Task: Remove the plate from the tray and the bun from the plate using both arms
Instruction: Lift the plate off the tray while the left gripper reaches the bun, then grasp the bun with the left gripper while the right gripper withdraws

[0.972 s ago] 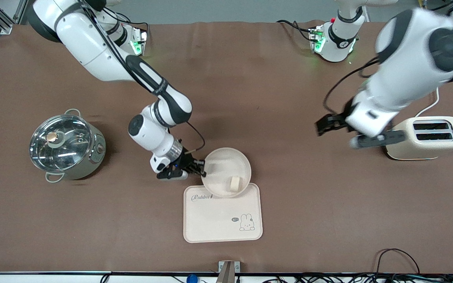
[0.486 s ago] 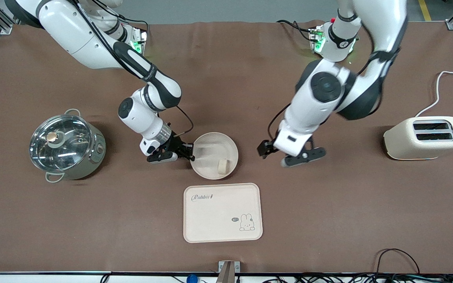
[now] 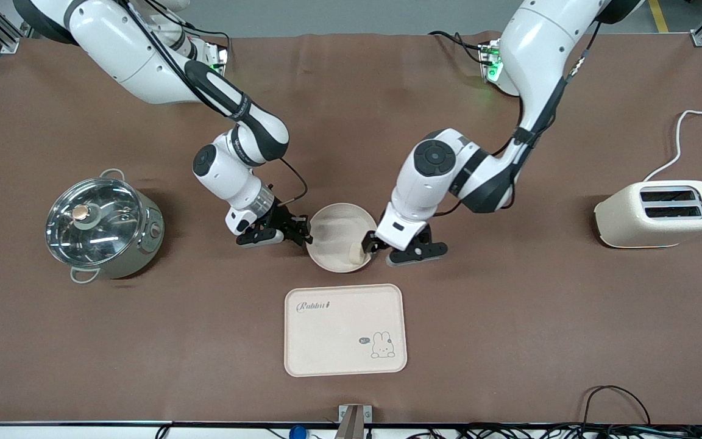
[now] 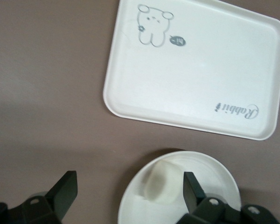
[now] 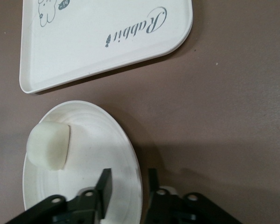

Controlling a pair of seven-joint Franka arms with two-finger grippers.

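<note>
The round cream plate [image 3: 334, 235] lies on the brown table, just farther from the front camera than the tray. The pale bun [image 3: 354, 253] sits in it near the rim at the left arm's end. My right gripper [image 3: 302, 235] is opening at the plate's rim at the right arm's end; in the right wrist view its fingers [image 5: 105, 186] straddle the rim of the plate [image 5: 79, 158], with the bun [image 5: 47, 144] farther in. My left gripper [image 3: 370, 244] is open at the plate's other edge. In the left wrist view the left gripper [image 4: 129, 189] spans the bun [image 4: 161, 184] and the plate's edge [image 4: 154, 212].
The rectangular cream tray with a rabbit drawing [image 3: 345, 329] lies nearer the front camera than the plate. A steel pot with a glass lid [image 3: 102, 228] stands toward the right arm's end. A cream toaster [image 3: 659, 213] with a white cable stands toward the left arm's end.
My right gripper drew the plate with the bun off the tray's edge, away from the front camera. My left arm swung from beside the toaster down to the plate's edge by the bun.
</note>
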